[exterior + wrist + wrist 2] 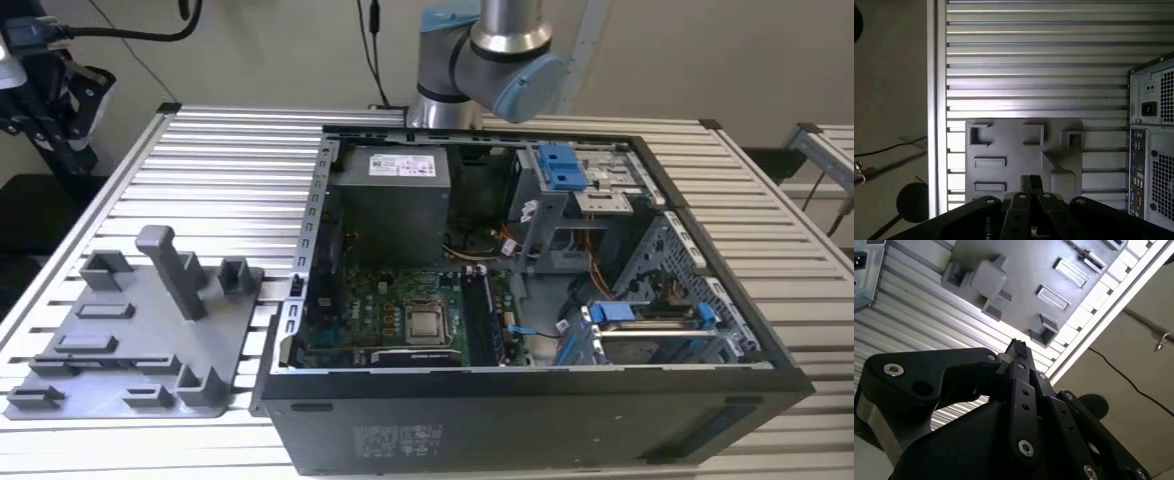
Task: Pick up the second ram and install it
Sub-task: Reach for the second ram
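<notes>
Exterior view: shows a computer case lying open on a slatted metal table, with the robot arm rising behind its far wall. Inside, a square silver processor chip on the green board, a grey power supply beyond it, and slim dark strips in the long slots just to the exterior view's right of the chip. Cannot single out the second ram among those strips. On the exterior view's left, just beside the case, a grey fixture tray with a thick upright post.

Second wrist view: looks along the black gripper, fingertips drawn together into one narrow dark tip, held clear of the tray. Beyond the tip, the post seen end-on, shallow rectangular pockets near it, the table slats, and a cable past the table edge.

First wrist view: the same closed gripper, poised over the tray and its pockets, with the table stretching past and the case's rear panel alongside. No telling the second ram from the grey pocket faces here.
</notes>
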`<state>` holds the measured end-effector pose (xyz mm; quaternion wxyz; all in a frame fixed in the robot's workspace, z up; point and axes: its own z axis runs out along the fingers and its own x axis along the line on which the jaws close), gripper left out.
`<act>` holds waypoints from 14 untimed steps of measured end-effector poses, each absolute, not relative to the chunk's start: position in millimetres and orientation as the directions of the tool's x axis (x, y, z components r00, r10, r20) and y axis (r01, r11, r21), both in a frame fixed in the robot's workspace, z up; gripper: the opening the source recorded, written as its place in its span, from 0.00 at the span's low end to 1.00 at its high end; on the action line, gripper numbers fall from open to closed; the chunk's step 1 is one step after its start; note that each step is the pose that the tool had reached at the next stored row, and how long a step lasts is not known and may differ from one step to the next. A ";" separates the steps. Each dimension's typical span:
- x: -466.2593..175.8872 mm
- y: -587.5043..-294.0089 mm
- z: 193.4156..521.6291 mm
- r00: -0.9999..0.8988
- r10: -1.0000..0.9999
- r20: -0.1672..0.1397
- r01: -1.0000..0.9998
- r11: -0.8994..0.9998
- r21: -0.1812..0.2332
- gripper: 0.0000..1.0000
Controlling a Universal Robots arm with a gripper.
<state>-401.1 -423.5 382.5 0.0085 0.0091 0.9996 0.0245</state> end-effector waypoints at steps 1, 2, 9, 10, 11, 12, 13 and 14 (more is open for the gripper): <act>-401.0 -425.2 382.0 -1.000 0.016 -0.017 0.015 0.999 0.049 0.11; -401.0 -427.2 381.5 -1.000 0.014 -0.016 0.013 0.999 0.049 0.11; -401.0 -438.2 377.8 -1.000 -0.001 -0.017 -0.002 0.999 0.049 0.11; -400.9 -439.5 377.5 -1.000 -0.004 -0.017 -0.005 0.999 0.049 0.11; -400.9 -440.6 377.2 -1.000 -0.007 -0.016 -0.008 0.999 0.049 0.11; -401.0 -441.8 376.9 -1.000 -0.010 -0.016 -0.011 0.999 0.049 0.11; -400.9 -443.1 376.5 -1.000 -0.012 -0.016 -0.013 0.999 0.049 0.11; -400.9 -444.4 376.2 -1.000 -0.015 -0.017 -0.016 0.999 0.049 0.11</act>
